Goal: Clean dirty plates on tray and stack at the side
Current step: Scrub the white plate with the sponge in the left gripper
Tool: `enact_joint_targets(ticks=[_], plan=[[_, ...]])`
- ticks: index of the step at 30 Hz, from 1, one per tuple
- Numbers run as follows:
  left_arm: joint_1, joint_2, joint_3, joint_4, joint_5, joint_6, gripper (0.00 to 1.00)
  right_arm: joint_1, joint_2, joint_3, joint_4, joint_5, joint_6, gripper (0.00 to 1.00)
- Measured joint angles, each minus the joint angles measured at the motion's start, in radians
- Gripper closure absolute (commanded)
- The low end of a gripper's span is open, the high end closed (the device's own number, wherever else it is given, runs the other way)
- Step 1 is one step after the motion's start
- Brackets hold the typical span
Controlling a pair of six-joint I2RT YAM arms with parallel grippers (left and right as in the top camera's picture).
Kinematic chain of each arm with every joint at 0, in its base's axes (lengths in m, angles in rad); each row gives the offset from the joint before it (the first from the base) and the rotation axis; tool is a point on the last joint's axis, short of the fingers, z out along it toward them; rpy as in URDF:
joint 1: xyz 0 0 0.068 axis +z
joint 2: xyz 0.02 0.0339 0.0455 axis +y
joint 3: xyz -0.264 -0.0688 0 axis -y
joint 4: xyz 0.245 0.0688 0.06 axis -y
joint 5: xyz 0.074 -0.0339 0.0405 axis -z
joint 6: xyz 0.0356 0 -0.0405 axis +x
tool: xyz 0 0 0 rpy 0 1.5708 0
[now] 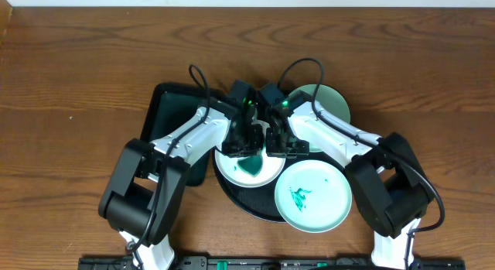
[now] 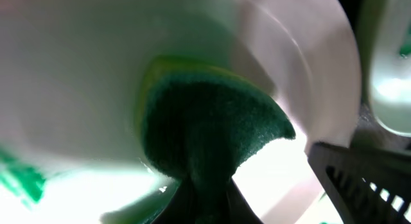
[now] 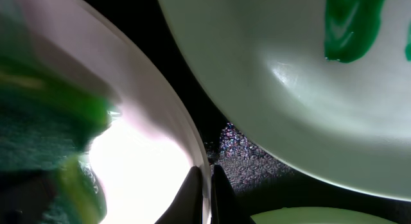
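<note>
At the half-hidden white plate, left end effector clamps a sponge, right end effector its rim.

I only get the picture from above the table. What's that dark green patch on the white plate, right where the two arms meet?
Observer: The left wrist camera shows it is a sponge, green with a yellow backing, pinched in the left claw and pressed onto the white plate.
Operator: And what is the other arm doing there?
Observer: Its own camera shows the right claw shut on that plate's rim, one finger on each side of the edge.
Operator: Is the plate clean yet?
Observer: Not quite. Close up, a bright green smear shows on it beside the sponge.
</note>
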Motion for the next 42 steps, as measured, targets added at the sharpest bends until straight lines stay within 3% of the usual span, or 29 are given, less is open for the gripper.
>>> enact_joint_targets(ticks=[10, 26, 42], plan=[[0.048, -0.006, 0.001, -0.014, -0.054, -0.018, 0.93, -0.002, 0.0, 0.0, -0.005, 0.005, 0.013, 0.99], [0.035, -0.015, 0.023, -0.077, -0.395, -0.016, 0.93, -0.003, 0.0, 0.005, 0.011, -0.021, 0.013, 0.99], [0.051, -0.01, 0.018, -0.016, -0.187, 0.144, 0.93, -0.004, -0.001, 0.008, -0.009, -0.018, 0.018, 0.99]])
